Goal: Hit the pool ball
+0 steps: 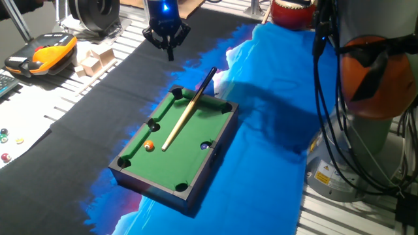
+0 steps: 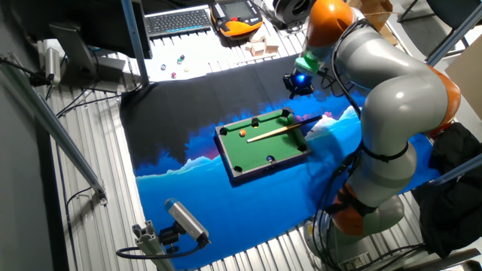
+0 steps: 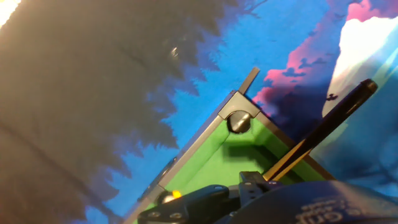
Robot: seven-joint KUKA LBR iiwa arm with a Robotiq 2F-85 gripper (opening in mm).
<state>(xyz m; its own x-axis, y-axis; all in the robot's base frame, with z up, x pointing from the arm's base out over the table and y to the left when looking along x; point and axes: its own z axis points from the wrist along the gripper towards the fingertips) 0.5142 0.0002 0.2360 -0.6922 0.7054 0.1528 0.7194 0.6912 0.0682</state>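
Observation:
The mini pool table (image 1: 196, 166) with green felt stands on the cloth in the middle. The pool ball (image 1: 149, 145), small and orange, lies near the table's near-left end; it also shows in the other fixed view (image 2: 242, 134). The tan cue stick (image 1: 186, 112) lies diagonally across the felt, its black end sticking out over the far rim. My gripper (image 1: 170, 53) hangs above the black cloth beyond the table's far end, empty, fingers together. In the hand view a corner pocket (image 3: 238, 121) and the cue's black end (image 3: 339, 109) show; gripper parts hide the lower edge.
A small dark ball (image 1: 204, 146) lies by the right side pocket. Wooden blocks (image 1: 91, 62) and an orange-black device (image 1: 46, 52) lie at the far left, loose beads (image 1: 5, 134) on white paper. My arm's base and cables (image 1: 366, 85) stand at the right.

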